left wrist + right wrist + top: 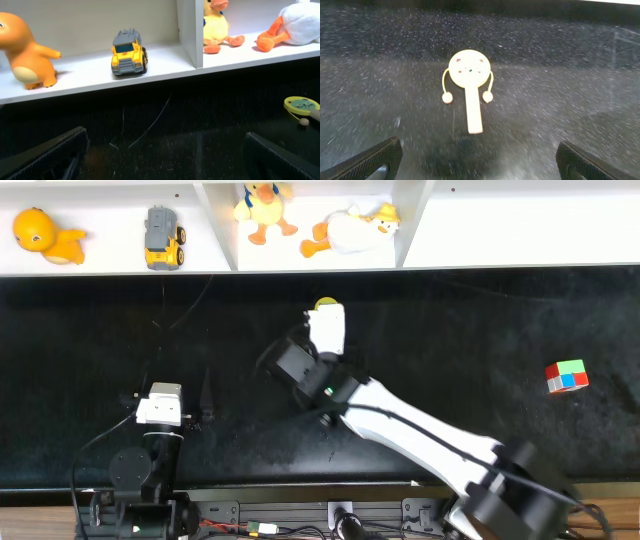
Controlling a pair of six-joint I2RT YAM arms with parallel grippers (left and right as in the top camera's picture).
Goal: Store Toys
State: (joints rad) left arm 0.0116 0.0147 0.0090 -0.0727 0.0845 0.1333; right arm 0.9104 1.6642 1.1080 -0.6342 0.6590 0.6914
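A small yellow-green rattle drum with a wooden handle (469, 85) lies flat on the black mat, its two beads hanging at its sides. My right gripper (477, 160) hovers open above it, fingers wide apart on either side of the handle end. In the top view the drum (326, 304) peeks out just beyond the right wrist (325, 330). The drum (303, 107) also shows far off in the left wrist view. My left gripper (165, 152) stands open and empty near its base (160, 405). A colourful cube (566, 376) sits on the mat at the right.
A white shelf (320, 262) runs along the back. It holds an orange figure (48, 235), a yellow truck (164, 237), a yellow plush duck (265, 210) and a white plush duck (352, 230). The rightmost compartment (530, 220) holds nothing.
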